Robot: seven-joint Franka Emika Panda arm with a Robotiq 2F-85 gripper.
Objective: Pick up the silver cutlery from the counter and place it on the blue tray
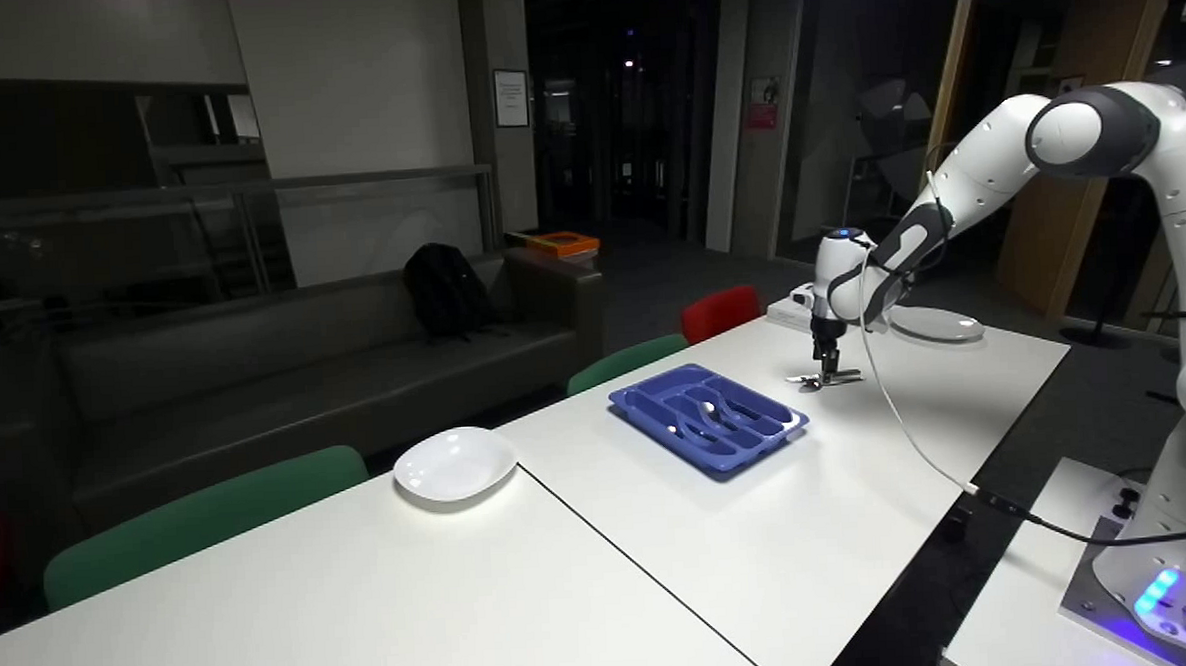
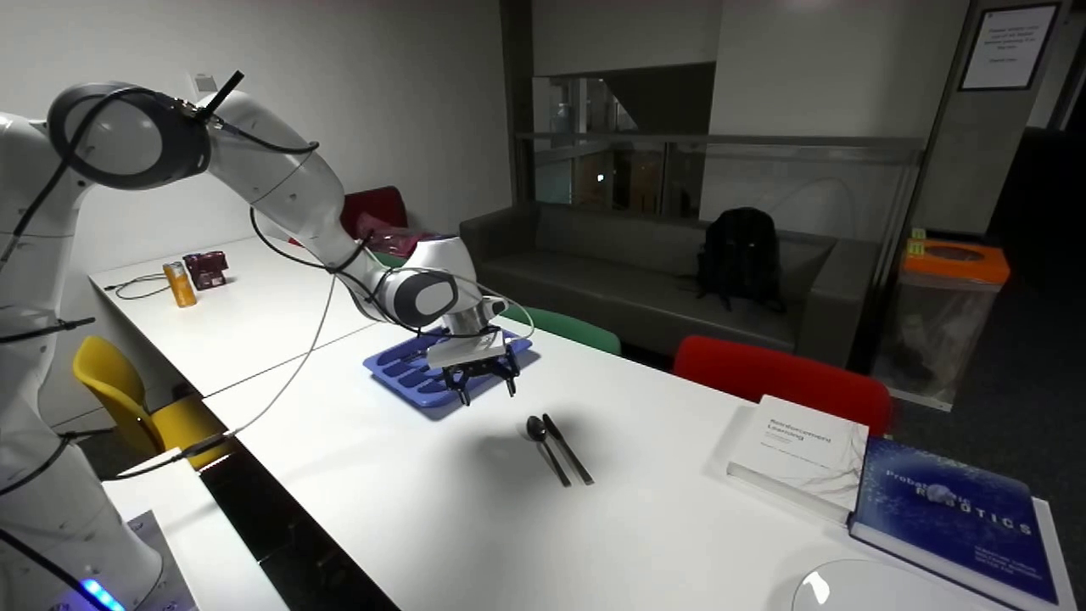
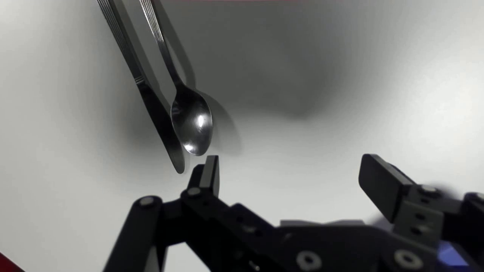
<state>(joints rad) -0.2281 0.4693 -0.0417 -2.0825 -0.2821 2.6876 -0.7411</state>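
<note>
Tool point(image 2: 489, 395): poised above the bench point(image 2: 645, 526), its fingers point(image 3: 212, 173) spread wide apart, white bench top showing between them in the wrist view.
Silver spoon point(image 3: 192, 121): flat on the bench, just beyond the finger at the left of the wrist view; bowl end nearest the tool, handle running away from it.
Silver knife point(image 3: 146, 92): beside the spoon, tip towards the tool, blade alongside the bowl; whether the two touch, I cannot tell.
Blue tray point(image 2: 405, 388): on the bench behind the tool, on the opposite side from spoon and knife; partly covered by the tool in an exterior view.
Shiny utensils point(image 1: 708, 407): lying in the tray's compartments, kinds too small to name for certain.
White dish point(image 1: 456, 464): well apart from the tool, beyond the tray.
Flat plate point(image 1: 936, 323): on the other side of the tool from the tray.
White book point(image 2: 797, 450) and blue book point(image 2: 954, 518): side by side, past the spoon from the tool.
Orange can point(image 2: 179, 284): far beyond the tray from the tool.
</note>
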